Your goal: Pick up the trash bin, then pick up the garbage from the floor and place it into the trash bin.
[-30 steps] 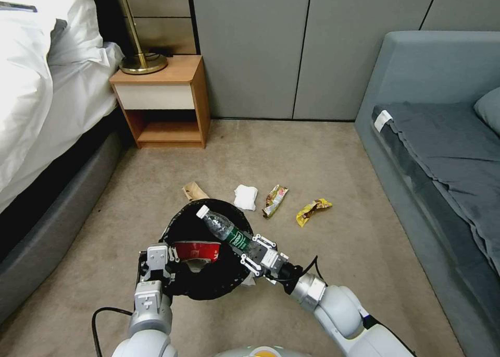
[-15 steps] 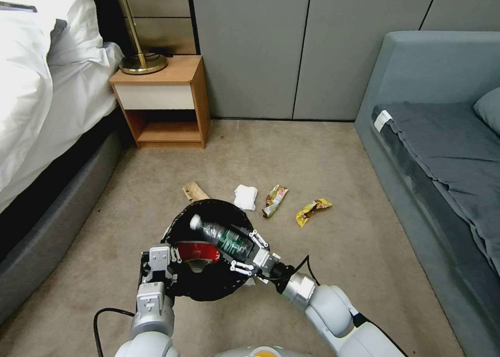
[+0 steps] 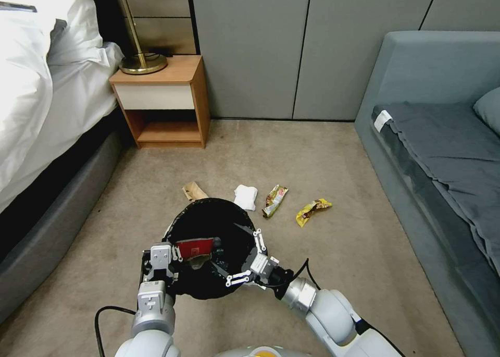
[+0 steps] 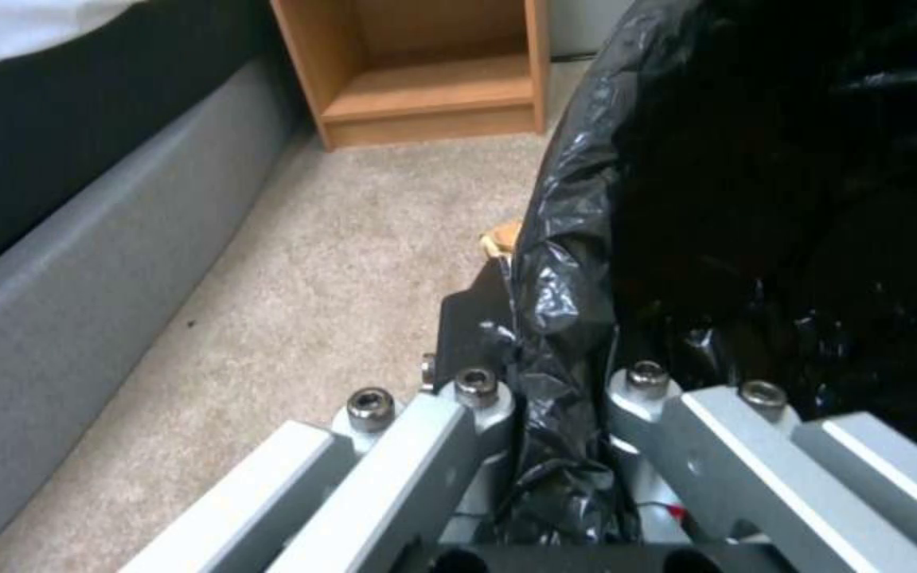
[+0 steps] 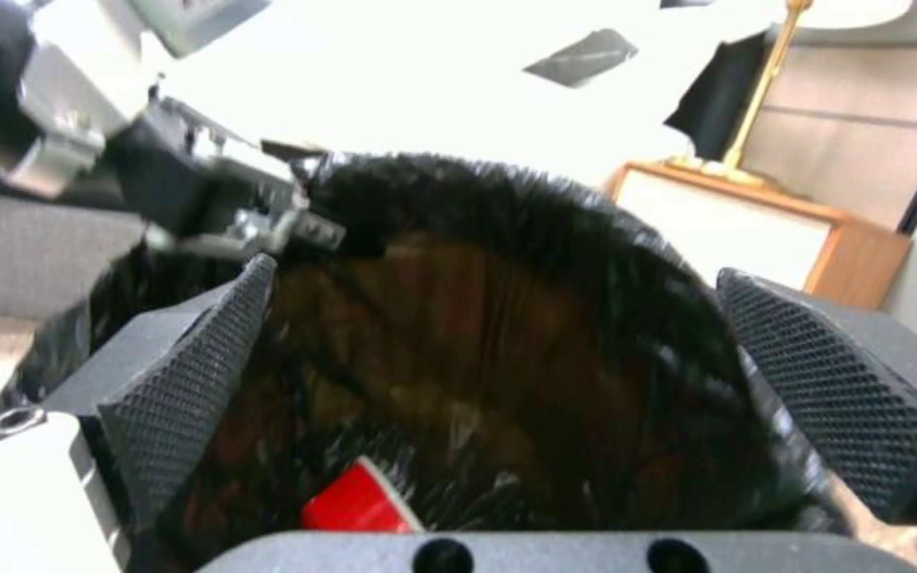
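Now the right hand (image 3: 244,257) hangs open and empty over the trash bin (image 3: 208,216), whose lined rim the left hand (image 3: 159,266) pinches, while tissue (image 3: 246,196) and two wrappers (image 3: 274,199) lie on the floor just beyond it, nearer the right hand.

Black-lined trash bin (image 3: 208,226), red carton (image 3: 194,246)

The left hand (image 3: 162,260) is clamped tight, its arm reaching forward. The right hand (image 3: 244,258) is spread wide, its wrist angled inward toward the left hand.
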You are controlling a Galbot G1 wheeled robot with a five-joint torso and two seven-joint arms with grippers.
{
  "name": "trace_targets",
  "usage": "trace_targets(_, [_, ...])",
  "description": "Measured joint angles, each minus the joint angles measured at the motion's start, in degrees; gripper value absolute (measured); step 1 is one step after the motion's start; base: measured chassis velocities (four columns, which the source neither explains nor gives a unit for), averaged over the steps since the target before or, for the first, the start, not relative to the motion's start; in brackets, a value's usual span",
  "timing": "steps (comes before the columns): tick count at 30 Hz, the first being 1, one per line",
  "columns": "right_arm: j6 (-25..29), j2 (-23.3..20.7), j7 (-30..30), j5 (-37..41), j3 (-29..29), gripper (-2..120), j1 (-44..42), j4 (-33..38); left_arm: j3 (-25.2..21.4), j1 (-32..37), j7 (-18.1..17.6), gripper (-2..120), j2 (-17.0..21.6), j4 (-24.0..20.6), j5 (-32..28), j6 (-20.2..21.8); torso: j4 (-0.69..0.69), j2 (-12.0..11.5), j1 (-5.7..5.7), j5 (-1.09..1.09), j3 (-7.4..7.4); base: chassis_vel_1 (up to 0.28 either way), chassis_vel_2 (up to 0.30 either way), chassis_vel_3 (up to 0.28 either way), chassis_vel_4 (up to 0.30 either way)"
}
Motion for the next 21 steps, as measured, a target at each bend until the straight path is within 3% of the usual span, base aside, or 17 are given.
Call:
trace_targets(7, [-0.01,1.55,4.91,-0.86,2.79,100,-1.63,8.37,-0.52,-0.21,0.15,2,0.05,0.59,-0.10,0.00,0.00,0.00,0.00,0.00,0.00,0.000,0.000,0.000,0.000])
trace_targets(14, [-2.37,4.62,17.30,-2.51,10.11,100,-7.98,20.99,-2.38,-1.78,0.13,2,1.00,1.63,-1.79,0.08,0.00,0.00,0.00,-0.01,0.00,0.000,0.000,0.000,0.000])
trace_targets(21, [-0.59,8.86,24.17,-5.67,17.02,100,-18.03,24.00,-3.13,-2.46,-0.02,2,1.47,2.15,-3.32,0.16,-0.01,0.00,0.00,0.00,0.00,0.000,0.000,0.000,0.000])
